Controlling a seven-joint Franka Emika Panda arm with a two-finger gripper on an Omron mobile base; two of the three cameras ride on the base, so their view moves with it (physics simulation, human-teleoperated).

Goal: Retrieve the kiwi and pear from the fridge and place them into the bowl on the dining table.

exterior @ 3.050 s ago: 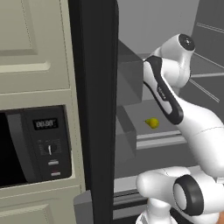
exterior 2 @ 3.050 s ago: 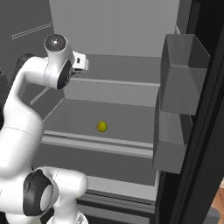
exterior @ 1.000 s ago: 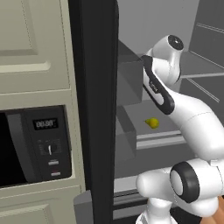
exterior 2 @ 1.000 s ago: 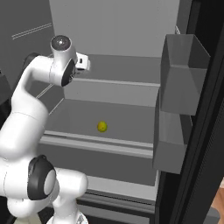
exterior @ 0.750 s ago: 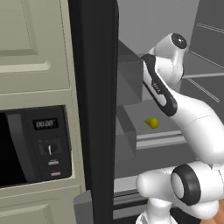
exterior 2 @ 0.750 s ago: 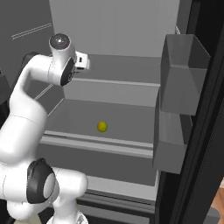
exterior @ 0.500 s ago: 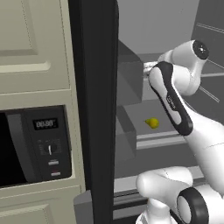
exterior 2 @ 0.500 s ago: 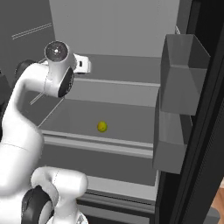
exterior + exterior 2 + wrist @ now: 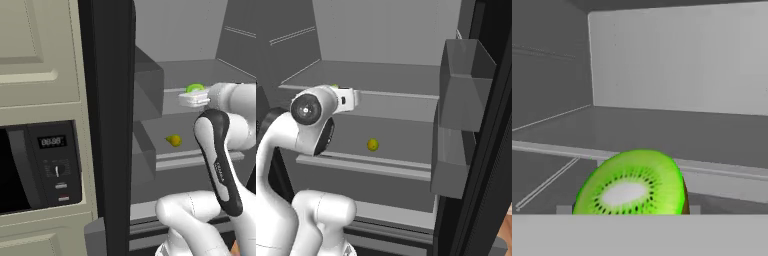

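Both fruits are still at the open fridge (image 9: 381, 45), so nothing is delivered yet. The kiwi (image 9: 632, 183), a cut half, is held in the hand by the fridge's upper shelf; the pear (image 9: 373, 145) lies on the shelf below. The hand's fingers are closed on the kiwi.
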